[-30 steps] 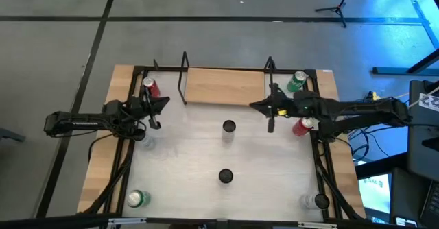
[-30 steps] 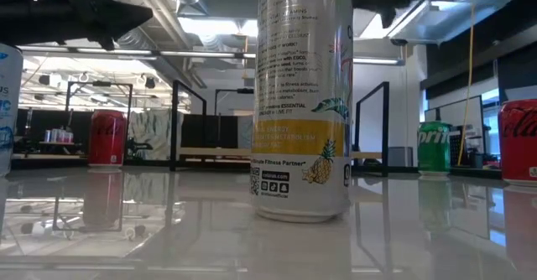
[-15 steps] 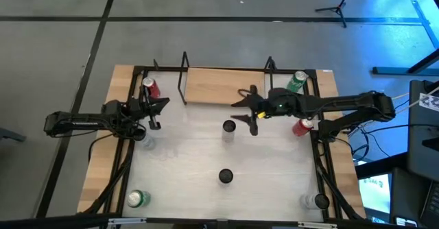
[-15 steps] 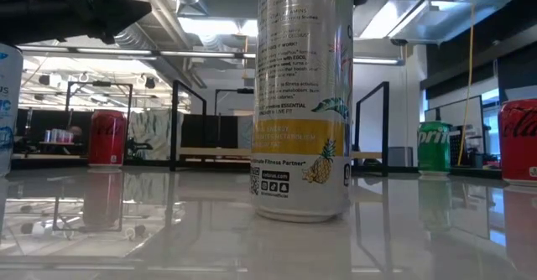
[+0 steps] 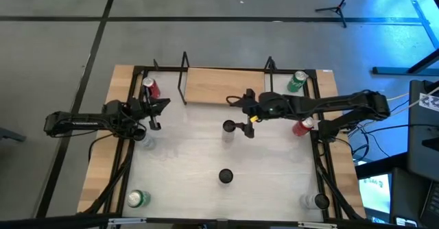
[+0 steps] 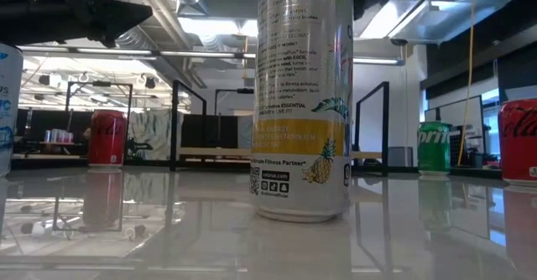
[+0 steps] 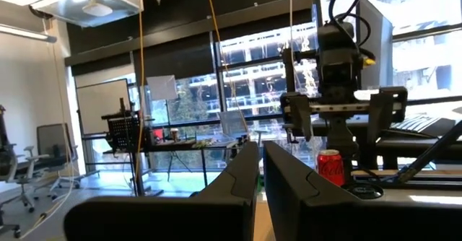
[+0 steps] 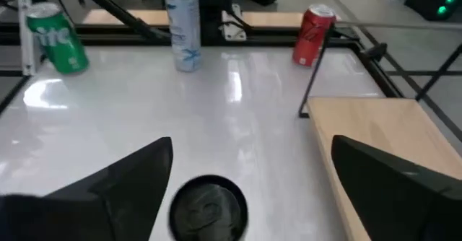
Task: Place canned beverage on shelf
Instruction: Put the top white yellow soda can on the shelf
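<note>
Hovering my right tool (image 5: 241, 112) wide open beside the canned beverage (image 5: 228, 127)!

Fingers (image 8: 115, 187) spread to either side of the dark can top, not touching it; it stands mid-counter (image 5: 185, 160), just in front of the shelf (image 5: 223, 85). My left tool (image 5: 155, 112) waits, fingers nearly together, near a red can (image 5: 150, 88) at the counter's left.

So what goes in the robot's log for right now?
right gripper: open, above middle can | left gripper: shut, waiting | shelf: no cans
</note>
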Controlling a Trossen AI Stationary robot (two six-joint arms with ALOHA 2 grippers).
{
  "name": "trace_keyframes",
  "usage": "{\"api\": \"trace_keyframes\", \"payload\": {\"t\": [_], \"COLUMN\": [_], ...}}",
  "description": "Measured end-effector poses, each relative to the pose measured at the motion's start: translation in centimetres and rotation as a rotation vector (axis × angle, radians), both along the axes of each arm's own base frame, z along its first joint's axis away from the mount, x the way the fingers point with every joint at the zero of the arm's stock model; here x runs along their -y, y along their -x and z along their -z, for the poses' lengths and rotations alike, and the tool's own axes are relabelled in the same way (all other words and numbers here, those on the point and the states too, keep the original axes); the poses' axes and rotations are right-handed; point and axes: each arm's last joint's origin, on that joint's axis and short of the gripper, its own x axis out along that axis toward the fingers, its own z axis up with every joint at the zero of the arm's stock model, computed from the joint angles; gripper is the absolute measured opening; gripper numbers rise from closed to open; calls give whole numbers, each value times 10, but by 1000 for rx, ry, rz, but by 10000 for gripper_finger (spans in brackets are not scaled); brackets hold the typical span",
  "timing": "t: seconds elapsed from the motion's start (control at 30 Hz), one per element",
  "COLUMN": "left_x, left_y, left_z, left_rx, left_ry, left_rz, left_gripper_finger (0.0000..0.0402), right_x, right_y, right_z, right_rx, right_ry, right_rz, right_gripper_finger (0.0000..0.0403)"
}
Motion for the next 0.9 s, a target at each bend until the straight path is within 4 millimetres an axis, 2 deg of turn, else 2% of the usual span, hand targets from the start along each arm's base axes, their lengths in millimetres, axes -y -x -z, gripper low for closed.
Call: {"api": "trace_keyframes", "payload": {"t": [0.13, 0.5, 0.9], "left_x": [0, 0, 0], "left_y": [0, 0, 0], "left_z": [0, 0, 0], "left_rx": [0, -2, -3], "left_ry": [1, 2, 1], "left_rz": [-3, -4, -4], "left_gripper_finger": [18, 18, 18], "right_x": [-1, -1, -3], "right_y": [-4, -27, -25], "right_z": [4, 43, 51], "right_rx": [-6, -123, -189], "right_ry": [-8, -43, -74], "right_rz": [-12, -22, -60], "right_gripper_finger": [353, 347, 347]}}
